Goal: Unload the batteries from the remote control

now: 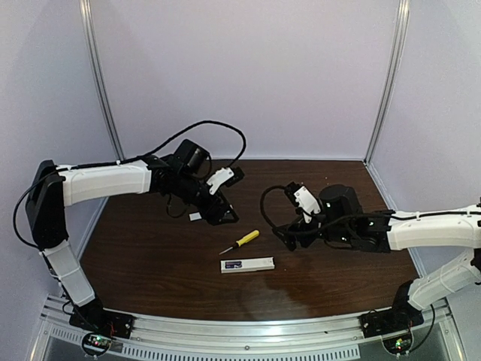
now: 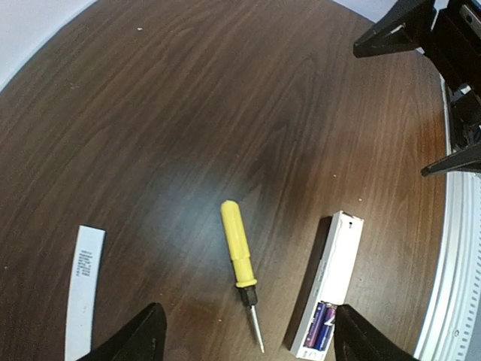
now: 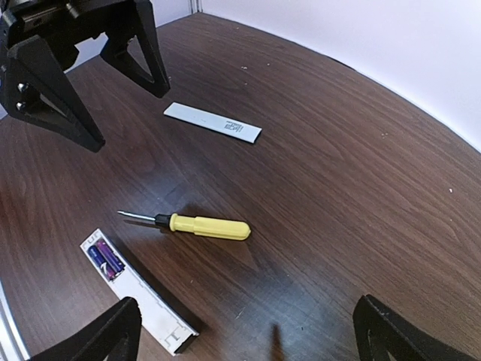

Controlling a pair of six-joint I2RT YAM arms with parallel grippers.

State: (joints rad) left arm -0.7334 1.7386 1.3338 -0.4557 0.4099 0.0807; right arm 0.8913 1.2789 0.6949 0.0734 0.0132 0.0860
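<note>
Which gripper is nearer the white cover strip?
Left. The left gripper hangs just beside the cover strip; the right gripper is farther off, beyond the screwdriver.

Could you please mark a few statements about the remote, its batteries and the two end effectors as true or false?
1. The batteries sit in the open compartment of the remote control. True.
2. The left end effector grips the screwdriver. False: it is open and empty, and the screwdriver lies on the table.
3. The cover strip lies apart from the remote control. True.
4. The right end effector is shut on the remote control. False: it is open and holds nothing.
</note>
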